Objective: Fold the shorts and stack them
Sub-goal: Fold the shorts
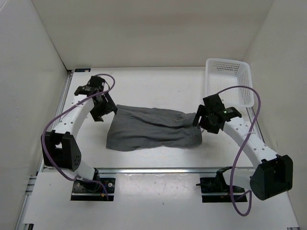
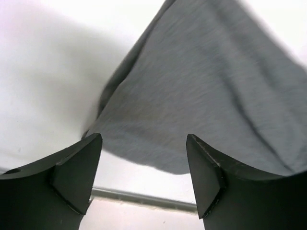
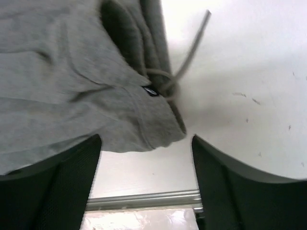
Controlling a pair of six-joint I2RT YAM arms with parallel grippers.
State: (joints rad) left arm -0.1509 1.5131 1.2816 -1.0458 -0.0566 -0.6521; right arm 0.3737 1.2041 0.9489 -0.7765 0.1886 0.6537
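Note:
The grey shorts (image 1: 151,128) lie flat on the white table, folded lengthwise, waistband to the right. My left gripper (image 1: 102,111) is open and empty just off the shorts' far left corner. In the left wrist view the grey fabric (image 2: 206,86) lies beyond the open jaws, nothing between them. My right gripper (image 1: 201,120) is open and empty at the far right end of the shorts. The right wrist view shows the waistband corner (image 3: 144,120) and the thin drawstring (image 3: 189,52) on the table beyond the open fingers.
A white mesh basket (image 1: 229,81) stands at the back right, behind the right arm. White walls enclose the table on three sides. A metal rail (image 1: 153,169) runs along the near edge by the arm bases.

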